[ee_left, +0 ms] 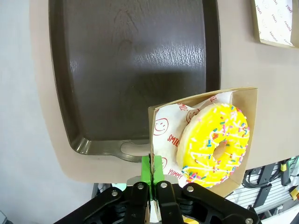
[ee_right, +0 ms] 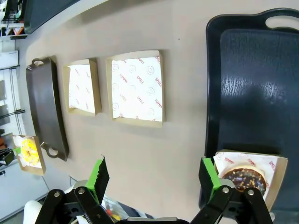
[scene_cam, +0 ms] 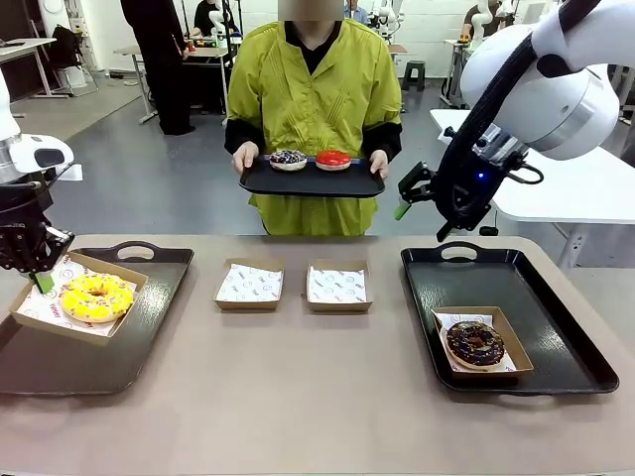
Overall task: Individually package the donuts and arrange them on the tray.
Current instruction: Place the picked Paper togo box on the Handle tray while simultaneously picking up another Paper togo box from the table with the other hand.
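Left of the two empty boxes (scene_cam: 249, 285), my left gripper (ee_left: 152, 164) is clenched on a third box (scene_cam: 117, 268), yellow donut (scene_cam: 96, 297) inside, over a first tray (scene_cam: 60, 362). Right of them, the chocolate donut (scene_cam: 474, 343) sits in a fourth box (scene_cam: 516, 362) on a second tray (scene_cam: 556, 337), with my right gripper (ee_right: 153, 163) released and raised near it. Beyond them, a person holds a third tray (scene_cam: 313, 181) with a black-and-white donut (scene_cam: 288, 158) and a red donut (scene_cam: 332, 158).

Beyond my tan tabletop (scene_cam: 317, 416), a smooth grey floor (scene_cam: 139, 188) runs back to a white wall (scene_cam: 437, 25). A white table (scene_cam: 595, 188) stands on my right. Farther off are a white desk (scene_cam: 20, 45) on the left and a small dark stool (scene_cam: 415, 71). The light is bright and even.
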`<state>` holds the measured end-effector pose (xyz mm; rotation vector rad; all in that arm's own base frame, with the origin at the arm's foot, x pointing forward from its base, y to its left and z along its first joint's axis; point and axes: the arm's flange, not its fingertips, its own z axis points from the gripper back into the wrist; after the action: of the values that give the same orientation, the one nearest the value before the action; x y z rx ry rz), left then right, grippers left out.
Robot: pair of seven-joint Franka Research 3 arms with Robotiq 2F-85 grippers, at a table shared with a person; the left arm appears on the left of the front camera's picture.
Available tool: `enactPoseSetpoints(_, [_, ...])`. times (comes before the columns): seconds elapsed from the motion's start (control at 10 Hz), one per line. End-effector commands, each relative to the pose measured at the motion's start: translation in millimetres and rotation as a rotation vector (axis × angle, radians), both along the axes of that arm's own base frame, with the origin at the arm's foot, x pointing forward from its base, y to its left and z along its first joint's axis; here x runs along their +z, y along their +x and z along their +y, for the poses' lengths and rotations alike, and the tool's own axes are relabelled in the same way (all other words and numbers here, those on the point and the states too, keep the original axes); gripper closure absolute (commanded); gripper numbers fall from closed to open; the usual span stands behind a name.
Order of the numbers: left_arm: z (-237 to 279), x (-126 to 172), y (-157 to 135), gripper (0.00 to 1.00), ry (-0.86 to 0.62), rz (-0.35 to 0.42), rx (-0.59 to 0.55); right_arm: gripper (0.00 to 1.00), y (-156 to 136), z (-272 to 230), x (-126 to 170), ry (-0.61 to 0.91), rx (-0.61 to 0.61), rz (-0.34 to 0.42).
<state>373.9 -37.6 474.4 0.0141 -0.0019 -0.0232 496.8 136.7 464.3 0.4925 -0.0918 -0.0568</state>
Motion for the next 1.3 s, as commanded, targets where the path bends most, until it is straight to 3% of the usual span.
enactPoseSetpoints(0.0, [0, 3, -2, 0.99, -0.001, 0.006, -0.002, 0.0, -1, 0, 1, -0.008, 0.001, -0.003])
enactPoseSetpoints(0.2, [9, -5, 5, 0.99, 0.01, -0.01, 0.01, 0.0, 6, 14, -5, -0.046, 0.027, 0.005])
enactPoseSetpoints(0.4, [33, -18, 14, 0.99, 0.02, -0.057, 0.007, 0.0, 24, 55, -20, -0.199, 0.028, 0.019])
enactPoseSetpoints(0.9, [51, -67, 23, 0.99, 0.004, -0.033, -0.048, 0.0, 50, 127, -71, -0.335, 0.008, 0.033])
enactPoseSetpoints(1.2, [41, -81, 22, 0.99, -0.038, -0.016, 0.036, 0.0, 51, 132, -98, -0.382, 0.01, 0.047])
